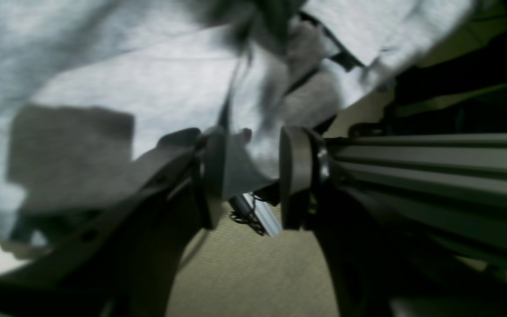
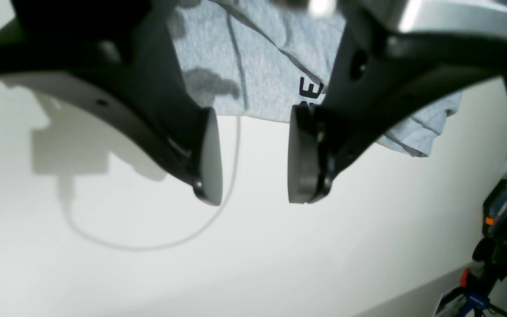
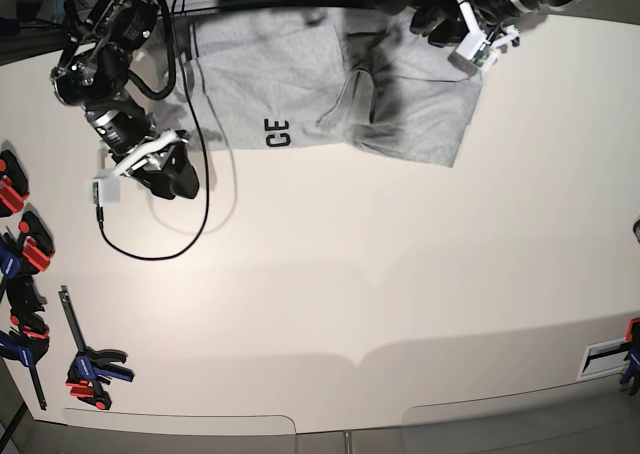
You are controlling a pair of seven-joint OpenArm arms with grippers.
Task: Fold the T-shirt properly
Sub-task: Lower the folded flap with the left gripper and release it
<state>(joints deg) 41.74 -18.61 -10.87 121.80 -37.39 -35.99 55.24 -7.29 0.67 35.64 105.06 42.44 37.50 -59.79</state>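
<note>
At the left edge of the desk [image 3: 330, 304] you have red-and-blue clamps [image 3: 90, 366] lying in a row down toward the near left corner. Just inboard of them, your right gripper [image 2: 253, 154] hangs over bare desk with its claw spread and nothing between the pads; a thin black cable [image 3: 190, 174] loops down from that arm across the white surface. The nearest hem of the T-shirt [image 3: 330, 89] lies just beyond those pads, not touching them.

The T-shirt sits against the far edge, around the middle, rumpled, with a fold ridge running through its centre. Black letters "CE" show near its near hem on the left part.

Further right, at the far edge, your left gripper [image 1: 251, 176] is up at the shirt's far right part. From its wrist view a flap of grey cloth hangs between the two pads, but the picture is blurred and you cannot tell whether the claw is pinching it or merely standing around it.
</note>
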